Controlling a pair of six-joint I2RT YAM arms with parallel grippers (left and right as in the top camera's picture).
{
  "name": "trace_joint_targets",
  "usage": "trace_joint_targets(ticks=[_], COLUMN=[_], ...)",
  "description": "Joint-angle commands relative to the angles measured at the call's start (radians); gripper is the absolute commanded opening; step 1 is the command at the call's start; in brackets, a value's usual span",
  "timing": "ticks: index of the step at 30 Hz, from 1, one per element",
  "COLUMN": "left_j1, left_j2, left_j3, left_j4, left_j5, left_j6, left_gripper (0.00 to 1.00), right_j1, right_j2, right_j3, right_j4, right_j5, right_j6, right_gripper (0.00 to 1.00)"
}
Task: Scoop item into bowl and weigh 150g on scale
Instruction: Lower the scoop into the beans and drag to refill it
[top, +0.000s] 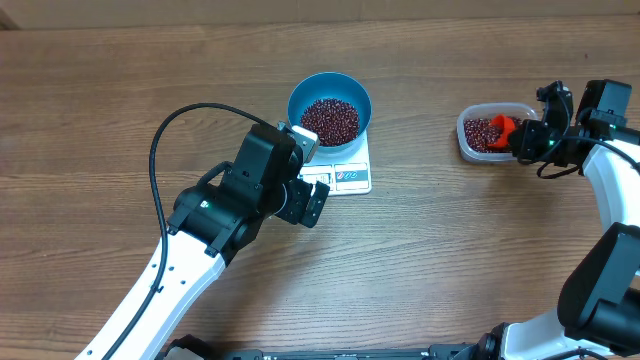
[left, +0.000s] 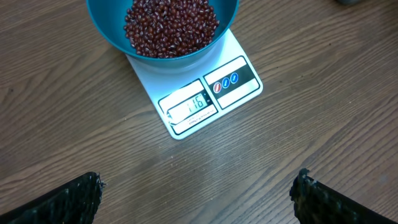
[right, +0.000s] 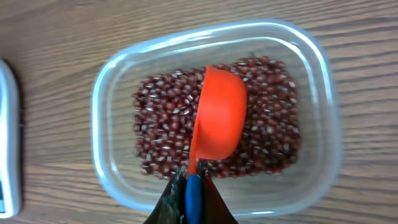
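The left fingers (top: 312, 203) stand wide apart and empty above the table (top: 100, 120), near the display edge of the white scale (left: 211, 93). On the scale sits the blue bowl (left: 106, 28), holding a heap of red-brown beans (left: 171, 25). Well to the right, the right fingers (top: 522, 138) are clamped on the handle of an orange scoop (right: 221, 115), its cup over more beans in a clear plastic tub (right: 102, 93).
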Motion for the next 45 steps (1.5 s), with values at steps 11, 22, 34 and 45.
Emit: trace_joint_targets(ticks=[11, 22, 34, 45], left_j1=[0.001, 0.001, 0.001, 0.001], left_j2=[0.006, 0.006, 0.006, 0.006], left_j3=[-0.004, -0.004, -0.004, -0.004], left_j4=[-0.001, 0.000, -0.001, 0.000], left_j5=[0.008, 0.008, 0.008, 0.008], left_j6=[0.015, 0.015, 0.015, 0.015], left_gripper=[1.00, 1.00, 0.99, 0.99], right_j1=[0.000, 0.032, 0.033, 0.032], right_j2=[0.005, 0.008, 0.008, 0.008], right_j3=[-0.003, -0.036, -0.036, -0.036], right_j4=[-0.006, 0.006, 0.015, 0.029], right_j5=[-0.068, -0.064, -0.235, -0.260], right_j6=[-0.010, -0.024, -0.026, -0.026], right_gripper=[0.04, 0.04, 0.04, 0.04])
